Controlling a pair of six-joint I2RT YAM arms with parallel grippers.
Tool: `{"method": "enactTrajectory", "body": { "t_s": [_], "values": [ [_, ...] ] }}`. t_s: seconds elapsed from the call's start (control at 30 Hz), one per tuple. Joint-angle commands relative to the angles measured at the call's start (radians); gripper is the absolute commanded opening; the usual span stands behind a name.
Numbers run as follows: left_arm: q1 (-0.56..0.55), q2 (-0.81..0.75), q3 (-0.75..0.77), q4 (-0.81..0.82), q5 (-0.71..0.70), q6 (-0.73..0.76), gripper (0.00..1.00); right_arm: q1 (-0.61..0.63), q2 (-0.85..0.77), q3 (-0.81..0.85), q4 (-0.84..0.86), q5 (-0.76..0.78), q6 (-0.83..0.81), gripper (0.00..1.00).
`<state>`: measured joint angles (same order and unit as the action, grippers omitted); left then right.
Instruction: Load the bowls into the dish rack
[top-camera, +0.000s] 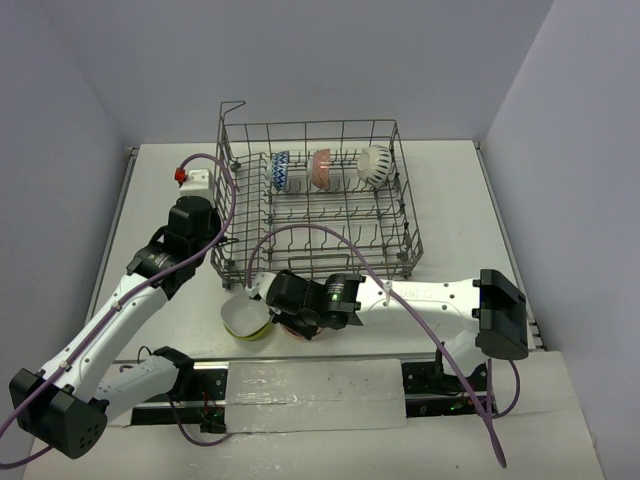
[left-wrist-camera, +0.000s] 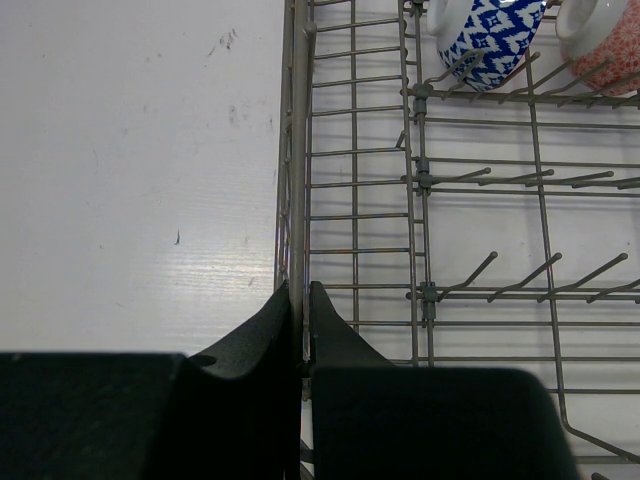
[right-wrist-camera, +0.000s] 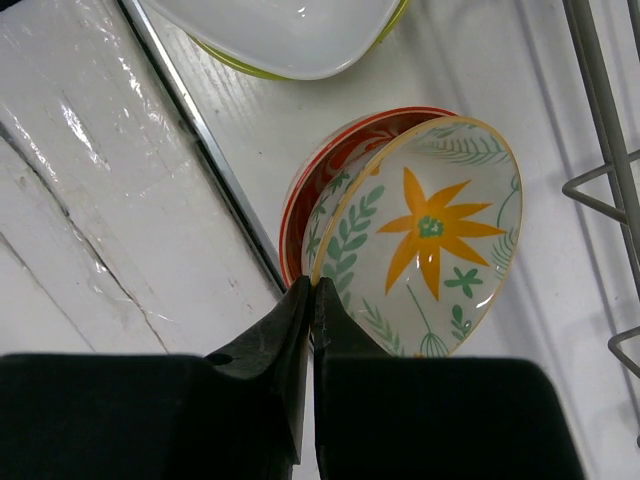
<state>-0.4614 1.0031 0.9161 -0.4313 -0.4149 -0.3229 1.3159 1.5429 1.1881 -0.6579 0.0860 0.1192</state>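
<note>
The grey wire dish rack stands at the back of the table. A blue-white bowl, a reddish patterned bowl and a white bowl with dark marks stand on edge in its far row. My left gripper is shut on the rack's left wall wire. In front of the rack, my right gripper is shut on the rim of the yellow-floral bowl. That bowl tilts up out of a red-orange bowl. A lime-green bowl sits just left of them.
The small white box with a red plug at the rack's left side is part of my left arm's wrist. A dark metal strip runs along the table's near edge beside the bowls. Purple cables arc over both arms. The rack's near corner wires are close to the floral bowl.
</note>
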Motion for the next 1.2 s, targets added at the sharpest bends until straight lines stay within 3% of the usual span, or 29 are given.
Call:
{"method": "enactTrajectory", "body": {
  "t_s": [0.0, 0.87, 1.17],
  "values": [
    [0.001, -0.014, 0.015, -0.058, 0.018, 0.027, 0.00, 0.006, -0.053, 0.067, -0.016, 0.029, 0.008, 0.00],
    [0.001, -0.024, 0.012, -0.055, 0.021, 0.027, 0.00, 0.003, -0.106, 0.099, 0.107, 0.023, 0.036, 0.00],
    [0.001, -0.034, 0.012, -0.055, 0.019, 0.025, 0.00, -0.012, -0.269, 0.148, 0.161, -0.008, 0.040, 0.00]
  ]
}}
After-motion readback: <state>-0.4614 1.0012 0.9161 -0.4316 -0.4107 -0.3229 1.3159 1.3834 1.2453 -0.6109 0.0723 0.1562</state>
